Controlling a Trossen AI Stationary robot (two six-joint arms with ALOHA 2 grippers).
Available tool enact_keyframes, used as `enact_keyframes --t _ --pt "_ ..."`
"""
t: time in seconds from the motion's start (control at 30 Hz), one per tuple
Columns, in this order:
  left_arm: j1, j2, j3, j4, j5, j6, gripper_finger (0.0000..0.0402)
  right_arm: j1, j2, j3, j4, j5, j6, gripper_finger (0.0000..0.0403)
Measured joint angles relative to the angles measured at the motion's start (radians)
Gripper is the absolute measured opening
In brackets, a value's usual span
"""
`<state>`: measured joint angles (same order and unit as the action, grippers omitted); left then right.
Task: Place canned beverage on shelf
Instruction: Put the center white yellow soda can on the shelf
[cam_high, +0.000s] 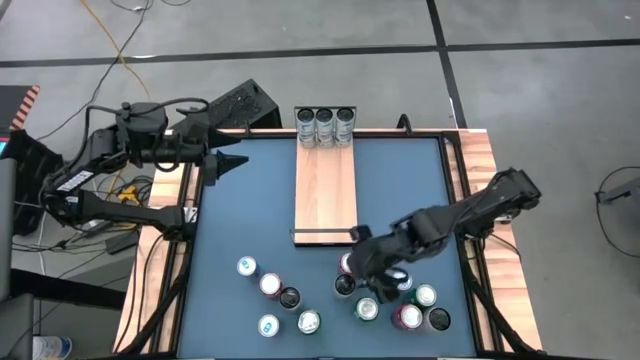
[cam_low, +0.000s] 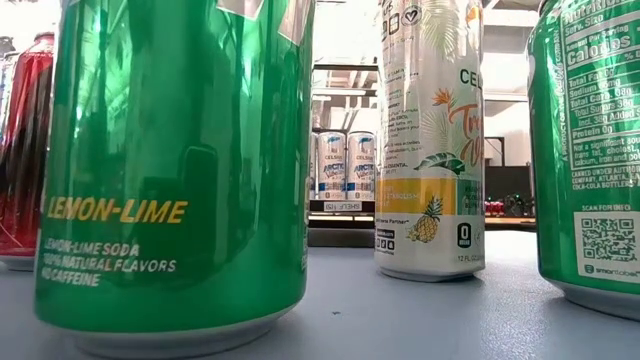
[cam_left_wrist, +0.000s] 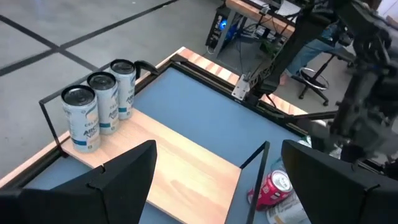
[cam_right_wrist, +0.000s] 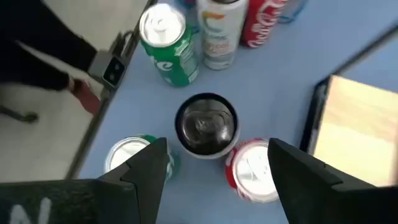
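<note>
A: Where is the shelf (cam_high: 326, 185) right now?
B: Lying lengthwise on the blue desk (cam_high: 400, 190), a pale wood plank with a thin black wire rail at each short end. Three silver-blue cans (cam_high: 325, 126) stand in a row at its far end, just inside that rail. The rest of the plank is bare.

A: And the loose cans?
B: Scattered on the near half of the desk, in two groups. The left group (cam_high: 272, 297) has five cans, well apart from the shelf. The right group sits just past the shelf's near rail, under and around the right arm.

A: What is the right claw (cam_right_wrist: 214, 163) doing?
B: It hangs over the right group with its fingers spread fairly wide and nothing between them. In its wrist view a black-topped can (cam_right_wrist: 206, 124) stands upright straight ahead, just beyond the fingertips. A red can (cam_right_wrist: 255, 171) stands beside one finger, a green can (cam_right_wrist: 130, 155) beside the other. Farther off are another green can (cam_right_wrist: 166, 43), a white can (cam_right_wrist: 217, 34) and a red cola can (cam_right_wrist: 264, 22).

A: The left claw (cam_left_wrist: 214, 168)?
B: Spread wide and empty, raised above the far left side of the desk, looking across the shelf.

A: Anything from desk level?
B: A lemon-lime soda can (cam_low: 175, 170) fills the foreground, with a pineapple-print can (cam_low: 430, 140) behind it.
</note>
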<state>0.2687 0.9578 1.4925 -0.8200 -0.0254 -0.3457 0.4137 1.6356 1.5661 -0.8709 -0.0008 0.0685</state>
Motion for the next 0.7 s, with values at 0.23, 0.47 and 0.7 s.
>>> enact_keyframes --t 0.23,0.47,0.7 --pt "0.000 0.004 0.000 -0.001 0.022 -0.026 0.0332 0.037 0.114 0.000 0.106 0.002 -0.054 0.0264" --pt "0.000 0.003 0.000 -0.008 0.022 -0.026 0.0332 0.039 0.152 0.002 0.099 0.010 -0.044 0.0266" --pt "-0.001 0.004 -0.001 -0.020 0.023 -0.014 0.0332 0.035 0.151 0.005 0.120 0.027 -0.022 0.0267"
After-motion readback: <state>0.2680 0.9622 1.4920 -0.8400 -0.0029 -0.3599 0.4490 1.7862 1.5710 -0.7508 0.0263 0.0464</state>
